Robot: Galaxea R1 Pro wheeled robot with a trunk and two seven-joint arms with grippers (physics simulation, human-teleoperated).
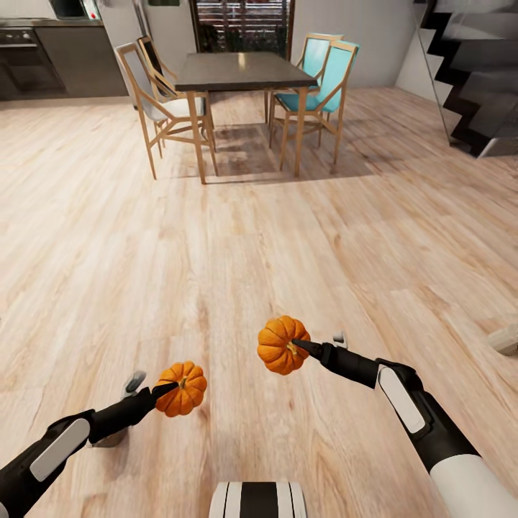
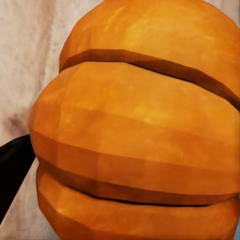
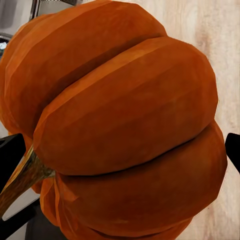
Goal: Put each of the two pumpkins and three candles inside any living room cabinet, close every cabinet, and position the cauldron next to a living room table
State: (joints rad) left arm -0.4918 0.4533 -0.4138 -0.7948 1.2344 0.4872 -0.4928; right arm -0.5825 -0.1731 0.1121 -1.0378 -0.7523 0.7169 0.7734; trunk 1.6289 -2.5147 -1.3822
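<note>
Two pumpkins, one per arm, both off the floor. Head view: your left gripper (image 1: 171, 391) is pinched on the left pumpkin (image 1: 182, 388), held low over the wood floor (image 1: 288, 237), just ahead of the robot base (image 1: 257, 500). Your right gripper (image 1: 296, 347) is clamped on the right pumpkin (image 1: 282, 345), carried higher and further forward than the left one; the two are apart, not touching. Ahead, well away, you have a dark-topped dining table (image 1: 241, 70) with one pale chair and one dark chair on its left side and two teal chairs (image 1: 324, 79) on its right. Kitchen units with an oven (image 1: 25, 61) sit at far left, a dark staircase (image 1: 471, 79) at far right. A small pale object (image 1: 503, 338) lies on the floor at the right edge; you can't tell what it is.

Left wrist view: the pumpkin's orange ribs (image 2: 140, 130) sit right against the lens, one dark finger (image 2: 12, 170) showing at its edge, pale floor behind.

Right wrist view: the other pumpkin (image 3: 125, 125) is just as close, its brown stem (image 3: 22, 177) angled out to one side, dark fingers (image 3: 10, 150) at either edge, floor planks beyond.
</note>
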